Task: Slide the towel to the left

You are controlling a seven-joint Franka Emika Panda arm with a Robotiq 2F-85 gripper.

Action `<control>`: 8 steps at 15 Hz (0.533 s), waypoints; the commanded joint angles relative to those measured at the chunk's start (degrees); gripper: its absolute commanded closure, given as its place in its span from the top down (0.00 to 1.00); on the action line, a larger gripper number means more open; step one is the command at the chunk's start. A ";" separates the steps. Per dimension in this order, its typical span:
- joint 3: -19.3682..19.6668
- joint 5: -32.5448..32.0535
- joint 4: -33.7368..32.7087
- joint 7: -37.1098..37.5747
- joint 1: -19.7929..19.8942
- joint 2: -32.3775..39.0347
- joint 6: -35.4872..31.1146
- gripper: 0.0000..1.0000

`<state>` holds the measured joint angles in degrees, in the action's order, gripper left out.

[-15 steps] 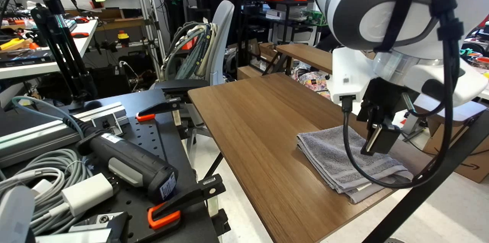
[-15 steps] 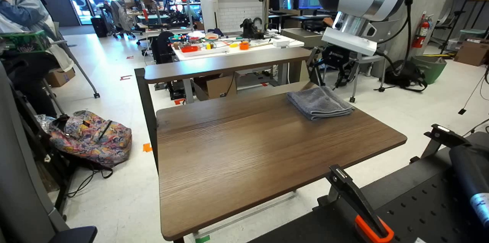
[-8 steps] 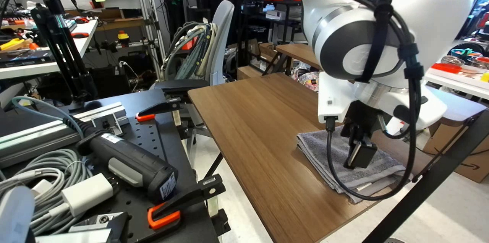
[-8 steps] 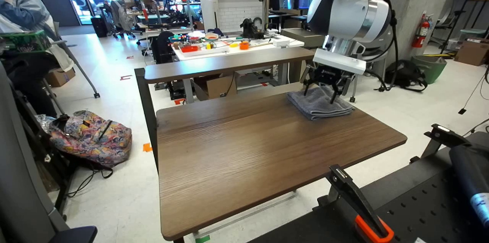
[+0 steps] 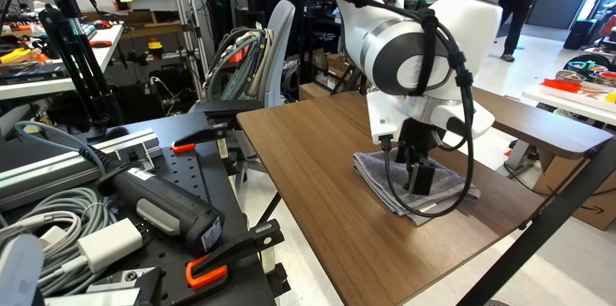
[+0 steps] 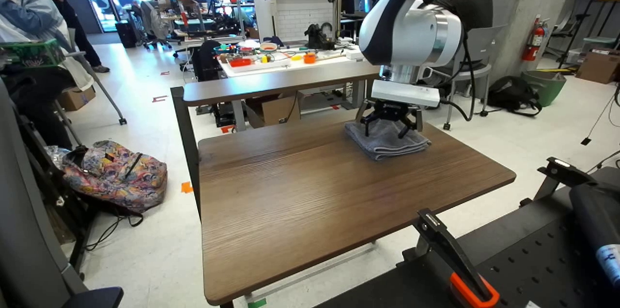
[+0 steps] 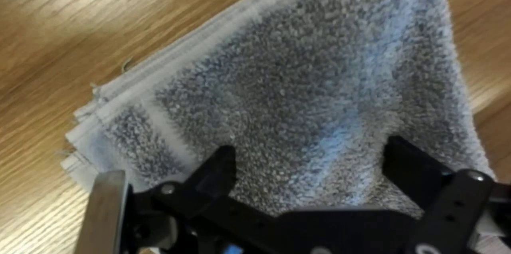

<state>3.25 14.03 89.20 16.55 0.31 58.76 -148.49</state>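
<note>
The grey folded towel lies on the wooden table in both exterior views (image 5: 443, 184) (image 6: 390, 147), its layered edges showing. It fills much of the wrist view (image 7: 287, 74), with a bluish sheen on soft wrinkles near the fingers. My gripper (image 6: 384, 134) points down onto the towel's top, and its fingertips appear to touch the cloth. In the wrist view the gripper (image 7: 310, 148) has its two black fingers wide apart, with flat towel between them and nothing pinched. In an exterior view the gripper (image 5: 417, 185) and its cable hide part of the towel.
The wooden table (image 6: 290, 201) has a raised shelf (image 6: 271, 86) along its far side and a dark metal leg (image 5: 539, 229). A black bench (image 5: 192, 171) with orange-handled clamps stands beside it, bearing a handheld device (image 5: 163, 205). A grey chair (image 5: 276, 56) is near the table's end.
My gripper came down onto the towel with fingers apart. Over the last half second, gripper and towel moved together to the left in both exterior views.
</note>
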 commanded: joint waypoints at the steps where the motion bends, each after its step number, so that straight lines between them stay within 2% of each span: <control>1: 0.90 -3.19 1.72 2.01 -4.85 0.92 -1.38 1.00; 8: 0.44 -6.79 4.28 4.55 -13.48 0.21 -1.03 1.00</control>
<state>3.44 9.37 91.95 19.04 -9.95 58.82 -148.53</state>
